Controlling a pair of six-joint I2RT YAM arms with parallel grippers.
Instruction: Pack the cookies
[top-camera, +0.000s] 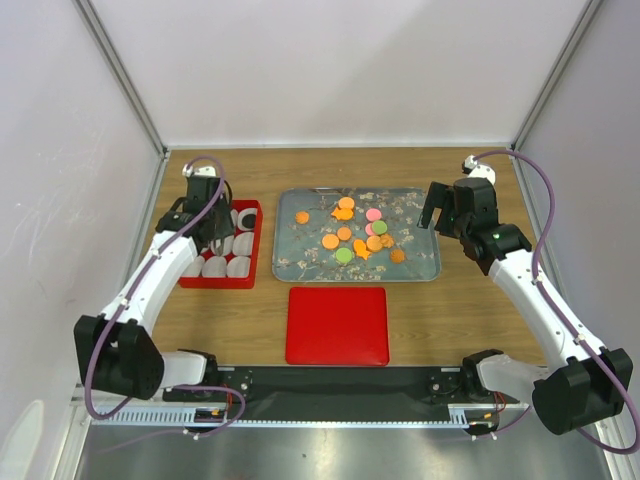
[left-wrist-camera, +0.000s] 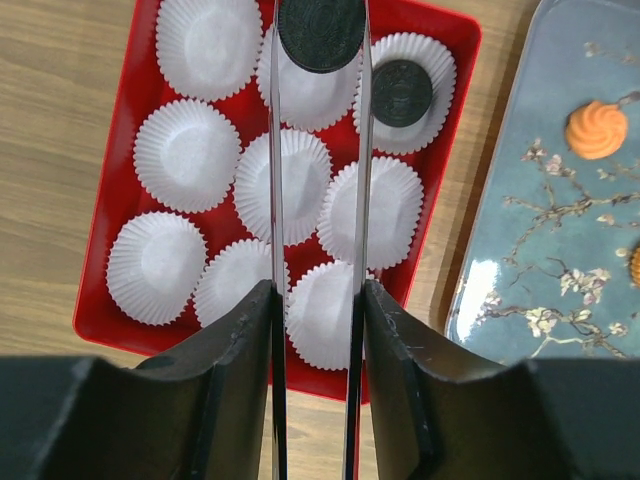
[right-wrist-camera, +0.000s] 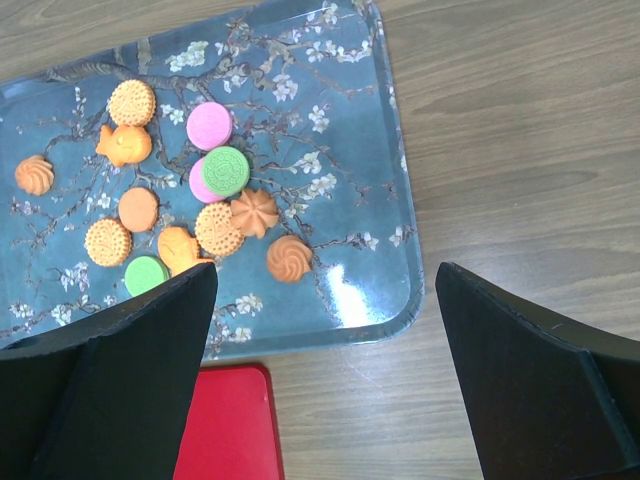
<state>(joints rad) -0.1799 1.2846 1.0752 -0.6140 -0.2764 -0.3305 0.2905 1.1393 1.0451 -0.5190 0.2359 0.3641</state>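
The cookies lie loose on the blue flowered tray: orange, pink and green ones, also in the right wrist view. My left gripper is shut on a black cookie and holds it above the far row of white paper cups in the red box. Another black cookie lies in the far right cup. The other cups look empty. My right gripper is open and empty above the tray's right end. It also shows in the top view.
The flat red lid lies in front of the tray, its corner showing in the right wrist view. The red box stands left of the tray. An orange swirl cookie lies near the tray's left edge. White walls enclose the table.
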